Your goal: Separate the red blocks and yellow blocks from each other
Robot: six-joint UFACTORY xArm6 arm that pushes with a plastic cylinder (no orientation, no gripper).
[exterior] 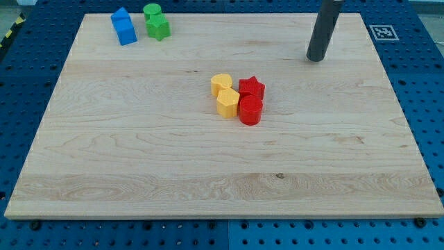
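Board (139, 160): pale wood, fine grain streaks; two yellow blocks (224, 94) and two red blocks (250, 99) near its centre; two blue blocks (123, 26) and two green blocks (156, 22) by its top-left corner; my tip (316, 60) dark grey near its top-right corner; surrounding table (430, 83) blue, dotted with holes.

A pale, rectangular wooden board (139, 167) with visible grain is laid on a blue perforated metal surface (427, 90), whose rows of small round holes are seen along every edge. A black-and-white square marker (382, 32) is fixed beside the board's top right corner. The scene is evenly lit, with soft shadows.
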